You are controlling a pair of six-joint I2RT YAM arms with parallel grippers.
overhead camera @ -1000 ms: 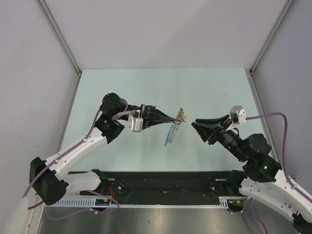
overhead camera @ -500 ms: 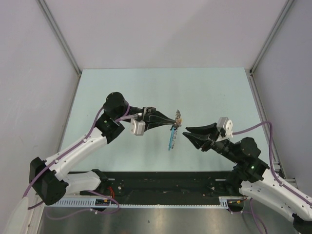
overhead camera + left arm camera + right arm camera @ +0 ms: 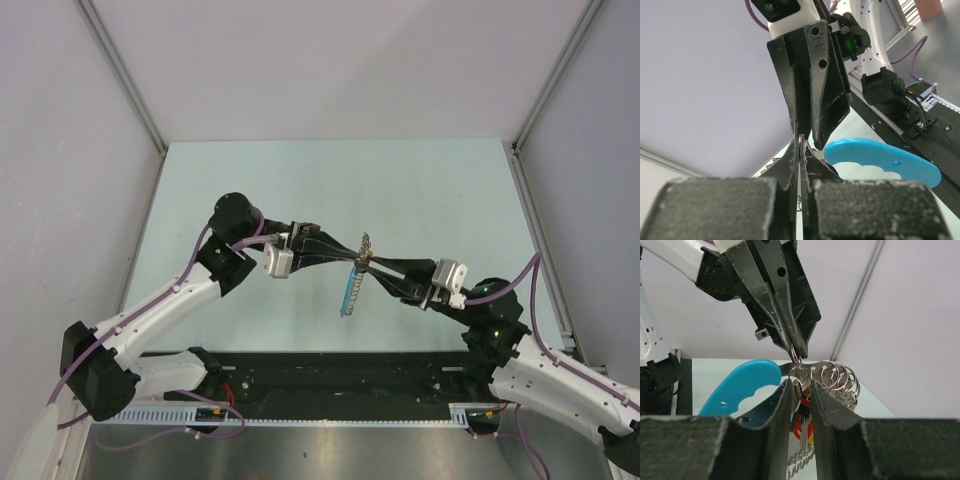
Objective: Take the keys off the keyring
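Note:
My left gripper [image 3: 356, 257] is held above the table, shut on the thin wire keyring [image 3: 796, 359]. The bright blue strap [image 3: 348, 290] hangs below it and shows in the left wrist view [image 3: 880, 157]. A cluster of silvery keys [image 3: 365, 243] and several spare wire rings [image 3: 840, 377] hang off the same ring. My right gripper [image 3: 802, 386] meets the left one tip to tip. Its jaws are drawn in narrow around a silver key head [image 3: 798, 393], which lies against the left finger. A red tag [image 3: 809, 426] and a bead chain hang behind.
The pale green table [image 3: 300, 180] lies below, bounded by grey walls on three sides. A black rail [image 3: 330, 375] runs along the near edge by the arm bases. Both arms cross the middle of the workspace.
The right arm has swung left, and its partly open jaws have narrowed around the key cluster. The left gripper stayed nearly still with the ring; the strap swung slightly.

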